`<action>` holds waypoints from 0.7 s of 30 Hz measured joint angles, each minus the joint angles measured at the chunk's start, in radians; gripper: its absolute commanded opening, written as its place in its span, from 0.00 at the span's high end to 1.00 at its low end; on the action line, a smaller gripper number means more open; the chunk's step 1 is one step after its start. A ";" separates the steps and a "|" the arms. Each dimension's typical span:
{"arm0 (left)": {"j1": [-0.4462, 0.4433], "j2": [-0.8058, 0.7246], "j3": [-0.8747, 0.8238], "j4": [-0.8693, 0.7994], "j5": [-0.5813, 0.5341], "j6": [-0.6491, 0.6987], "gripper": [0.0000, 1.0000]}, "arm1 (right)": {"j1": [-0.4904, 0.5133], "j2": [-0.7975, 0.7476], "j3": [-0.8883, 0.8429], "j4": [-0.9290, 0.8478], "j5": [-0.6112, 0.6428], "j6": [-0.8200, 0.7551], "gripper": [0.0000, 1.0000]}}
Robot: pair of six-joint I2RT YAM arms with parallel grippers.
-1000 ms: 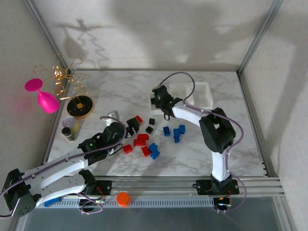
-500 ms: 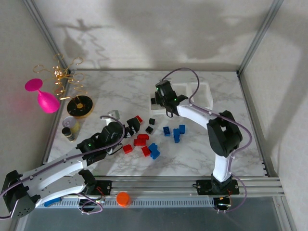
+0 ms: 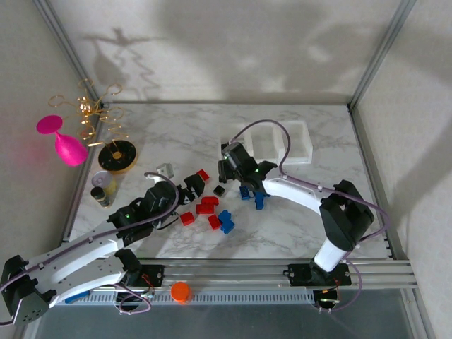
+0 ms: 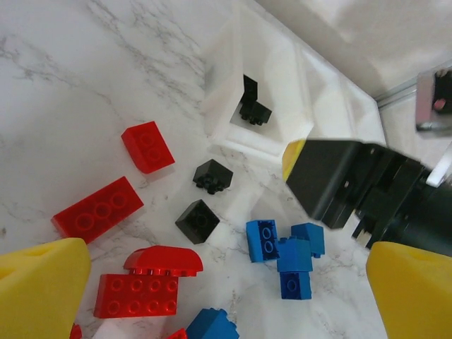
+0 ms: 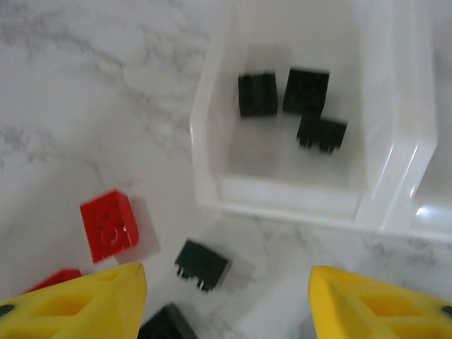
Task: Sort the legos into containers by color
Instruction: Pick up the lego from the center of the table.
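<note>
Loose legos lie mid-table: red ones [image 3: 205, 207], blue ones [image 3: 258, 197] and two black ones [image 3: 219, 191]. The white containers [image 3: 305, 141] stand in a row behind them. My right gripper [image 3: 227, 169] hovers open just in front of the left bin [image 5: 282, 198], which holds three black bricks [image 5: 306, 90]. Between its yellow fingertips [image 5: 85, 304] lies a black brick [image 5: 202, 265], untouched, with a red one [image 5: 108, 226] to its left. My left gripper [image 3: 194, 185] is open over the pile, looking down on red bricks [image 4: 138, 293], black bricks [image 4: 197, 221] and a blue cluster [image 4: 295, 254].
Left of the table stand a pink glass [image 3: 62, 141], a gold wire stand [image 3: 95, 113], a round dark disc [image 3: 116, 156] and a small cup [image 3: 103, 185]. An orange cap [image 3: 181, 290] sits on the front rail. The right arm's black wrist [image 4: 339, 180] hangs close above the blue bricks.
My right gripper has drawn back from over the left bin toward the loose bricks and has opened. The left arm has shifted only slightly.
</note>
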 measured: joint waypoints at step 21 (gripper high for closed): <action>-0.005 -0.164 -0.123 -0.053 -0.021 -0.105 0.00 | 0.149 0.167 -0.087 0.062 0.021 0.308 0.30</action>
